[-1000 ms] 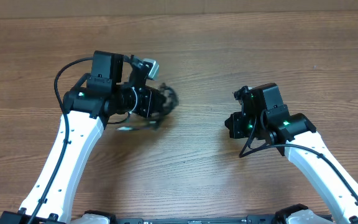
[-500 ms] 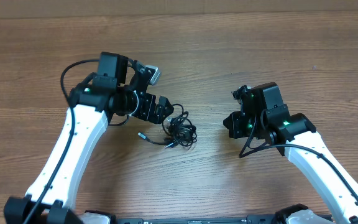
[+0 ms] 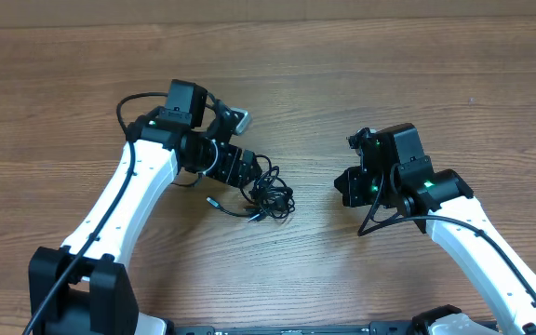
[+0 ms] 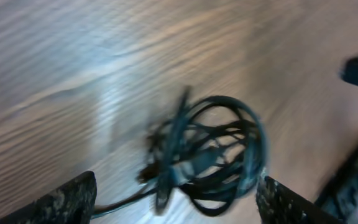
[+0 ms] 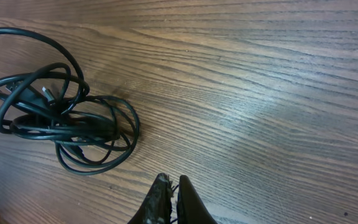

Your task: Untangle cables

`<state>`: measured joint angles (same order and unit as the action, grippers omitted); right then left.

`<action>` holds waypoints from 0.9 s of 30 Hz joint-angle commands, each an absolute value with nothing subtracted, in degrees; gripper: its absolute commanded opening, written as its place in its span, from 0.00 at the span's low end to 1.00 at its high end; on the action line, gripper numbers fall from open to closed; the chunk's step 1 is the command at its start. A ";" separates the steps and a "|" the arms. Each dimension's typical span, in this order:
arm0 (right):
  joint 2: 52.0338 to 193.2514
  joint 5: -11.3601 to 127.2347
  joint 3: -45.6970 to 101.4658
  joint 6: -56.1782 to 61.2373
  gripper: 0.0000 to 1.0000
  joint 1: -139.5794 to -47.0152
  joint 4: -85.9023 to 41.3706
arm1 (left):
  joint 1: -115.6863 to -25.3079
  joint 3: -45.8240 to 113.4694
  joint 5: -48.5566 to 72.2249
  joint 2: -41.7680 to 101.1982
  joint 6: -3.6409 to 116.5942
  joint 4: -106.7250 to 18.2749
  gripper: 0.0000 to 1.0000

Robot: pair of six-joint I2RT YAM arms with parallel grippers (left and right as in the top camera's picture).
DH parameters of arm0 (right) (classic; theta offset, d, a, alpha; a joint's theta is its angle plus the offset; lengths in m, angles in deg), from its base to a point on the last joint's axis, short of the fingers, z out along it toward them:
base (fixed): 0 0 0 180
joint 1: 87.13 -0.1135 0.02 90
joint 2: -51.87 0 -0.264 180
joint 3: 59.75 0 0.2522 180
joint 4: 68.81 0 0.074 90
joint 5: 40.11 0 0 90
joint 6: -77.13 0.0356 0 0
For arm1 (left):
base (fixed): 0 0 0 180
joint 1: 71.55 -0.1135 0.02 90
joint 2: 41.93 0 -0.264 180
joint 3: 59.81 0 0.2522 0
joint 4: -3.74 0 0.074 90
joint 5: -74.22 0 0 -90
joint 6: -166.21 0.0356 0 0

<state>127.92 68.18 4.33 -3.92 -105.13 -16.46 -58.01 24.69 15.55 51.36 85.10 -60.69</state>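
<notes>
Wood-grain bench [image 3: 361, 74], cables [image 3: 270, 194] now dropped free of the gripper, still one knot
Left gripper [image 3: 247, 174] hangs just beside them, jaws wide; right gripper [image 5: 171, 198] is pinched closed, empty, well apart

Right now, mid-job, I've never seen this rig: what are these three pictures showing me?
You are looking at two white robot arms at a wooden table. The overhead picture looks down on them at a slant. The other two come from a camera on each arm's wrist, looking past its own claw. One tangle of thin black cables lies on the table. The left claw is open beside the tangle; its picture is blurred. The right claw is shut, off to the side, with its tips at the bottom of its picture. Neither holds anything.
</notes>
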 commanded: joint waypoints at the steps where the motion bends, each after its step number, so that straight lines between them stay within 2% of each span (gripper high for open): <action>1: 127.77 68.83 4.75 -4.60 0.04 -105.07 -16.79 | -57.66 24.18 23.40 49.66 90.06 -61.18 0.82; 6: 127.77 68.83 4.75 -4.60 0.04 -105.07 -16.83 | -57.37 24.16 23.31 49.13 94.65 -62.33 0.87; 10: 127.77 68.85 4.75 -4.60 0.04 -105.07 -17.21 | -55.86 24.05 17.52 49.99 95.55 -62.55 0.88; 14: 127.77 68.85 4.75 -4.57 0.04 -105.07 -17.21 | -53.18 24.05 16.64 51.93 95.48 -62.11 0.86; 25: 127.77 68.85 4.75 -4.57 0.04 -105.07 -17.21 | -48.21 24.05 11.64 54.62 94.98 -61.63 0.57; 27: 127.77 68.85 4.75 -4.57 0.04 -105.07 -17.21 | -48.24 24.05 11.66 54.62 93.67 -60.93 0.56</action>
